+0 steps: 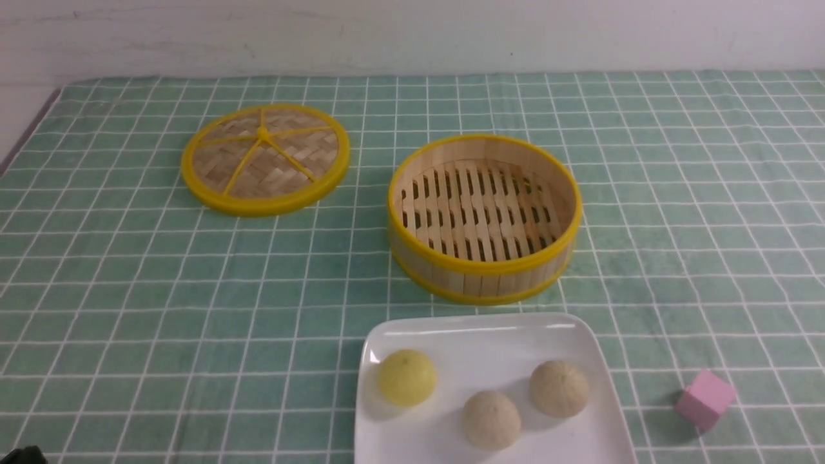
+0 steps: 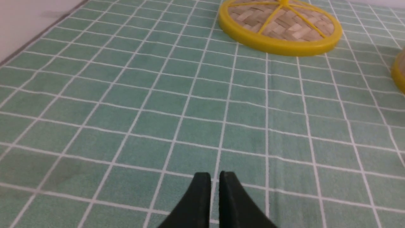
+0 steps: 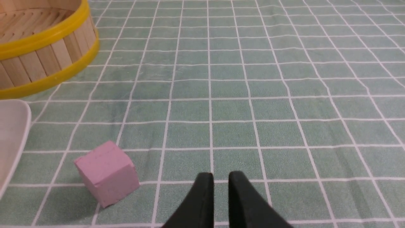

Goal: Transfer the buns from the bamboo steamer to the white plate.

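Two pale beige buns (image 1: 491, 419) (image 1: 559, 388) lie on the white plate (image 1: 477, 341) at the front, next to a smooth yellow ball (image 1: 407, 377). Behind the plate stands the bamboo steamer (image 1: 483, 274), with nothing on its slatted floor. Only a dark tip of my left gripper shows in the front view. In the left wrist view my left gripper (image 2: 215, 174) hovers over bare cloth, its fingers nearly together and holding nothing. My right gripper (image 3: 221, 174) also has only a slim gap and holds nothing. It hangs over the cloth, with the steamer (image 3: 47, 53) and the plate's corner (image 3: 12, 133) off to one side.
The woven steamer lid (image 1: 265, 158) lies flat at the back left; the left wrist view shows the lid (image 2: 280, 27) far ahead. A pink cube (image 1: 705, 399) sits right of the plate, and the same cube (image 3: 107, 173) lies close to my right gripper. Green checked cloth covers the table.
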